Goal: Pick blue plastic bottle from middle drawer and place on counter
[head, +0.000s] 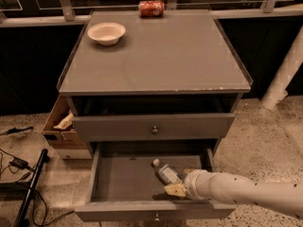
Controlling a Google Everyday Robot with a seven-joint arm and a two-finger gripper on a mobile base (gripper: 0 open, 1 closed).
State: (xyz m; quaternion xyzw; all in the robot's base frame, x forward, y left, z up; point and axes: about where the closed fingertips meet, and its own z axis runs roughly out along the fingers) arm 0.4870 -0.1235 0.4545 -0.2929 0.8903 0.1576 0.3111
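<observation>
One nudge from my claw (176, 189), at five o'clock of the bottle (165, 173), grip I cannot tell, could roll it away.

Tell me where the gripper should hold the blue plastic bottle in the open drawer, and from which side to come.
Probably the labelled body of the blue plastic bottle, across its width, from above. It lies flat on the middle drawer floor, white cap pointing back-left, so both long sides look free. The gripper sits at its base end, front right.
</observation>
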